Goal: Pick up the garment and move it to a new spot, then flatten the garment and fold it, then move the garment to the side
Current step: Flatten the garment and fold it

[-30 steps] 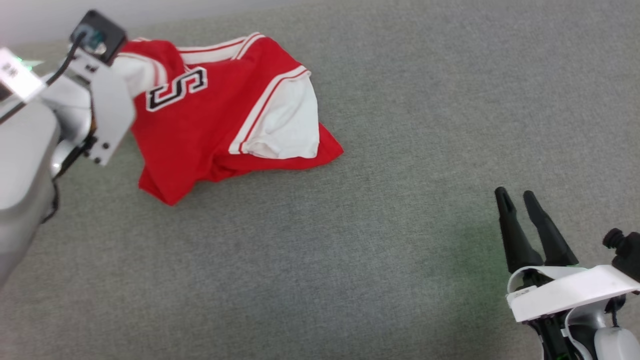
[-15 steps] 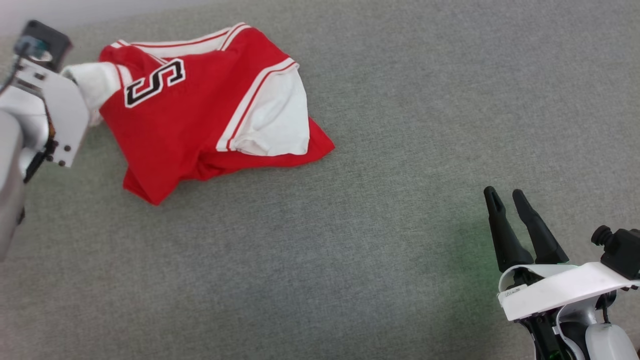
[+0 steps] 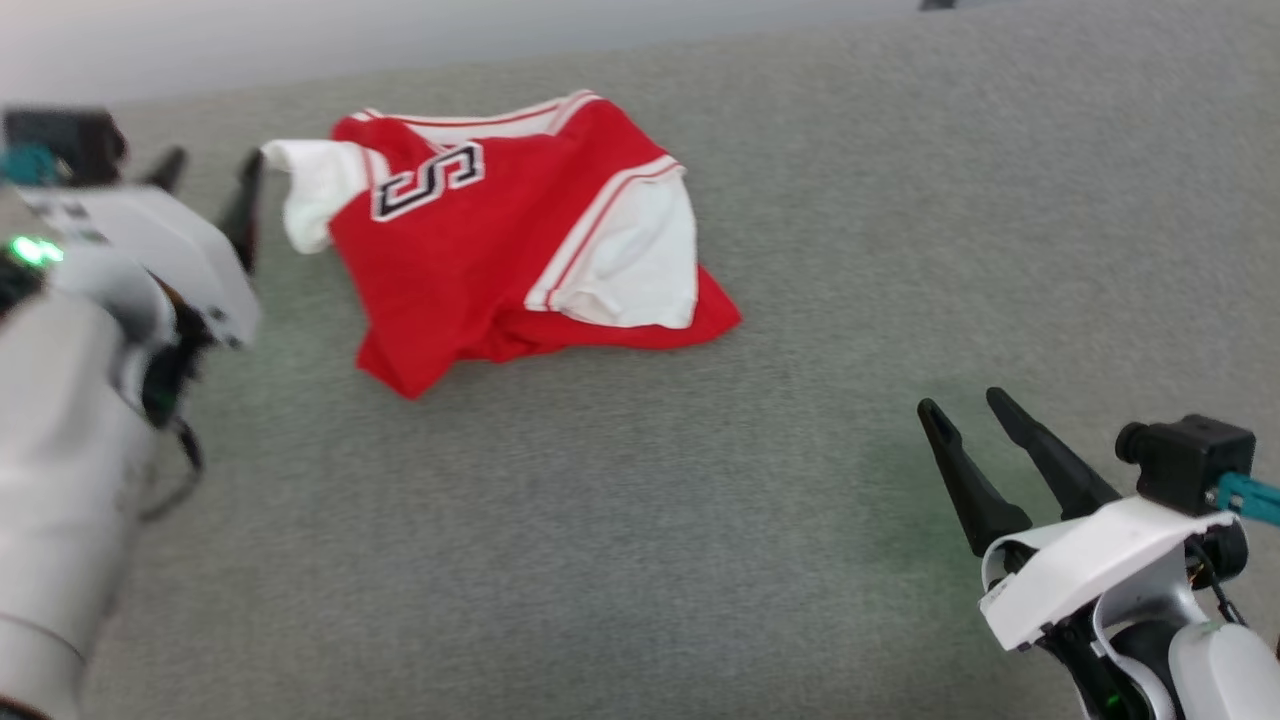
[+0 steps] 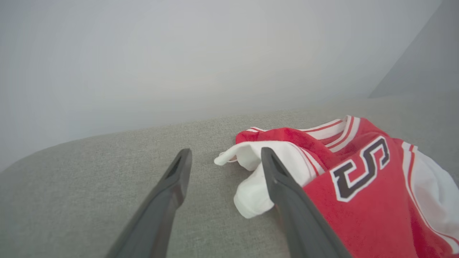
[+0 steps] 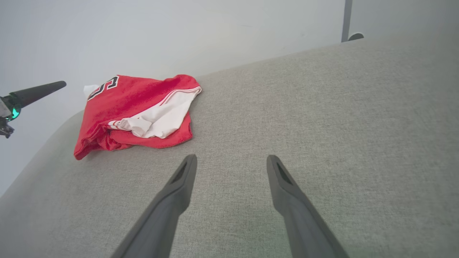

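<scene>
At the far left, the left end effector point(image 3: 210, 178) stood with its two dark fingers spread wide and nothing between them. It hung low over the grey fabric-covered bench point(image 3: 700, 560). In the left wrist view its right finger crossed in front of a bunched white sleeve point(image 4: 252, 179). Whether that finger brushed the cloth could not be told.

Directly to the right of this end effector lay the garment point(image 3: 500, 250), a red T-shirt crumpled into a loose heap on the bench. The sleeve point(image 3: 305, 185) was its nearest part, just beside the fingers. The heap's long axis ran from that sleeve away to the end effector's right and a little back toward the robot. A black and white "5" faced up, and a second white sleeve point(image 3: 635, 255) was folded over the red.

The right end effector point(image 3: 965, 405) was also open and empty, well apart from the garment point(image 5: 132, 104), which lay ahead of it and to its left. By my judgement the left arm was far better placed for the next grasp.
</scene>
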Motion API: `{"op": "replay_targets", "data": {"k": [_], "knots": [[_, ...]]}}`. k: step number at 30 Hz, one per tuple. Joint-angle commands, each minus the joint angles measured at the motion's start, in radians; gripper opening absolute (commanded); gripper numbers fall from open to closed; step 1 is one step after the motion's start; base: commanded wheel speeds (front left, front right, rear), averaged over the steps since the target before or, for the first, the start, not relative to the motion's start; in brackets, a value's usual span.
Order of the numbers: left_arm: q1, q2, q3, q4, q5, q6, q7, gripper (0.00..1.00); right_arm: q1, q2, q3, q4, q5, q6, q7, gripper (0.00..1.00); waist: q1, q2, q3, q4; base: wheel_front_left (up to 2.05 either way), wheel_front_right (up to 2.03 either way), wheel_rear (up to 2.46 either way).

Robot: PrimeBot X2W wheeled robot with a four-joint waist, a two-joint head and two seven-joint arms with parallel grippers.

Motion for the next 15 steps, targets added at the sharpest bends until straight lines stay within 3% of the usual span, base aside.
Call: {"op": "replay_targets", "data": {"k": [1,7,15], "knots": [[0.072,-0.017,0.022,-0.041,-0.044,0.002,-0.049,1.00,-0.025,-0.027,0.021,0.002,-0.010,-0.001,0.036,1.00,0.0000,0.0000,-0.052,0.072,0.00,0.00,0.00],[0.249,-0.058,0.082,-0.162,-0.131,0.014,-0.154,1.00,-0.087,-0.109,0.050,0.019,-0.010,-0.001,0.138,1.00,0.0000,0.0000,-0.066,0.155,0.00,0.00,0.00],[0.600,-0.089,0.266,-0.513,-0.157,0.153,-0.200,1.00,-0.232,-0.209,0.033,0.102,0.098,-0.001,0.372,1.00,0.0000,0.0000,-0.047,0.288,0.00,0.00,0.00]]}}
